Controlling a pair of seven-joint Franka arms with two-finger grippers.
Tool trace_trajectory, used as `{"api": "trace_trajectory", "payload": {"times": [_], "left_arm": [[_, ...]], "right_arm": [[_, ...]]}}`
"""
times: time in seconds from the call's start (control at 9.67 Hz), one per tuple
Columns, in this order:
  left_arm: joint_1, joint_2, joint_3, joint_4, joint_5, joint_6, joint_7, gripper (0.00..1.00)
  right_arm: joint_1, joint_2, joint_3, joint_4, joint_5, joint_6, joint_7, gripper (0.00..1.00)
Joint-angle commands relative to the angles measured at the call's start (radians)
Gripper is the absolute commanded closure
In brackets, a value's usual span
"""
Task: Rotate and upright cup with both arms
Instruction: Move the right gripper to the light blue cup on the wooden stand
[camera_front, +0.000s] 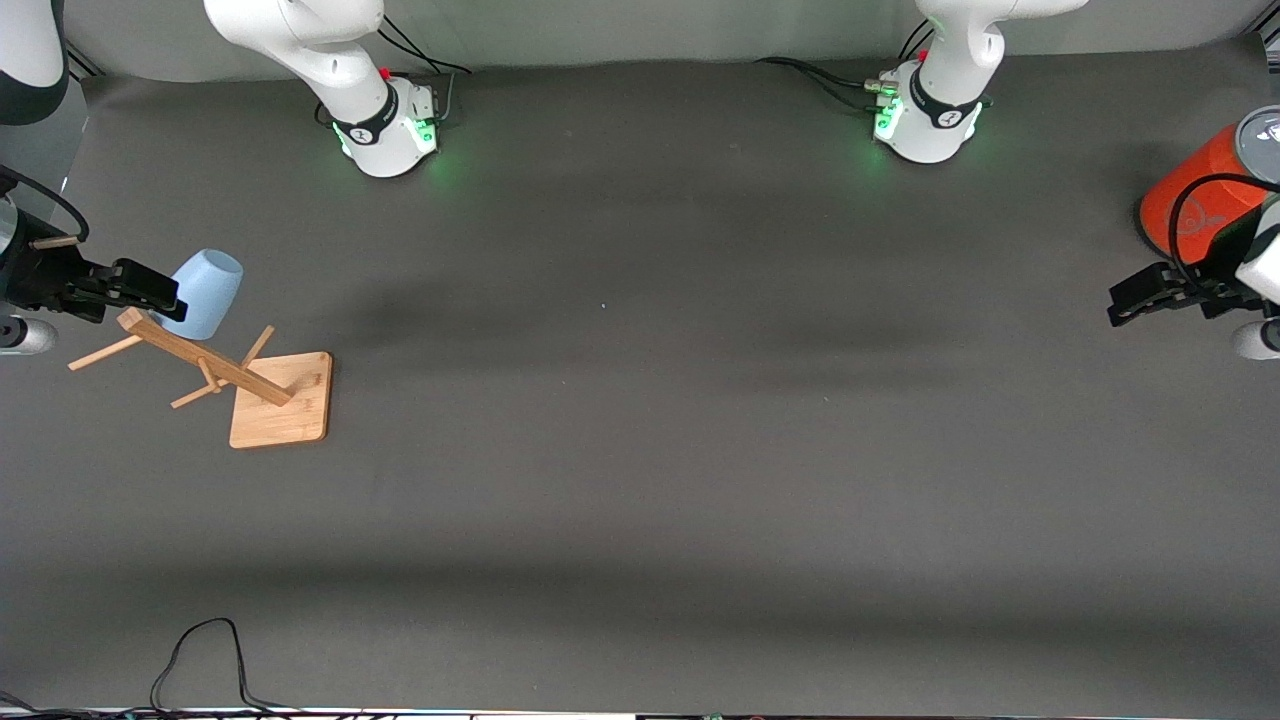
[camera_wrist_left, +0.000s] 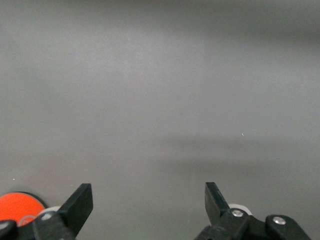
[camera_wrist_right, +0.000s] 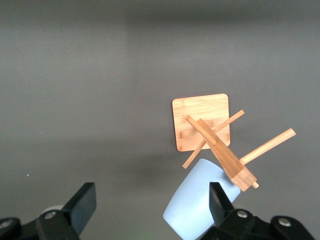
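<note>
Right gripper (camera_front: 150, 290) reaches in from the table's edge at the right arm's end, pointing straight down, fingers spread apart and holding nothing. Its tips sit up in the air over the top of the wooden rack (camera_front: 225, 375), just beside the cup (camera_front: 205, 292).

Cup, pale blue, hangs tilted on one of the rack's pegs, closed base pointing up and toward the arms' bases. In the right wrist view it (camera_wrist_right: 200, 205) shows below the post, partly covered by one black finger (camera_wrist_right: 220, 202).

Rack has a square wooden base flat on the grey table (camera_front: 640, 450), with an upright post and thin pegs.

Left gripper (camera_front: 1135, 298) waits well apart from the rack, at the left arm's end, beside the orange cylinder (camera_front: 1195, 205). Fingers (camera_wrist_left: 80, 205) are spread, with only bare table between them.
</note>
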Motion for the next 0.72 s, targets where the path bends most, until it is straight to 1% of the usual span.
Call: {"api": "trace_trajectory", "payload": {"times": [0.0,0.21,0.31,0.62], "left_arm": [[-0.03,0.008,0.019,0.019,-0.021,-0.044,0.075,0.0],[-0.016,0.013,0.023,0.057,-0.067,-0.079,0.02,0.0],[0.007,0.009,0.025,0.054,-0.069,-0.113,0.04,0.0],[0.009,-0.002,0.022,0.06,-0.057,-0.133,0.034,0.0]], "right_arm": [[0.003,0.014,-0.004,0.025,-0.006,-0.004,-0.002,0.0],[0.002,0.014,-0.004,0.025,-0.006,-0.004,-0.002,0.0],[0.003,0.014,-0.004,0.024,-0.006,-0.004,-0.002,0.0],[0.005,0.025,-0.002,0.027,-0.006,-0.004,-0.003,0.0]]}}
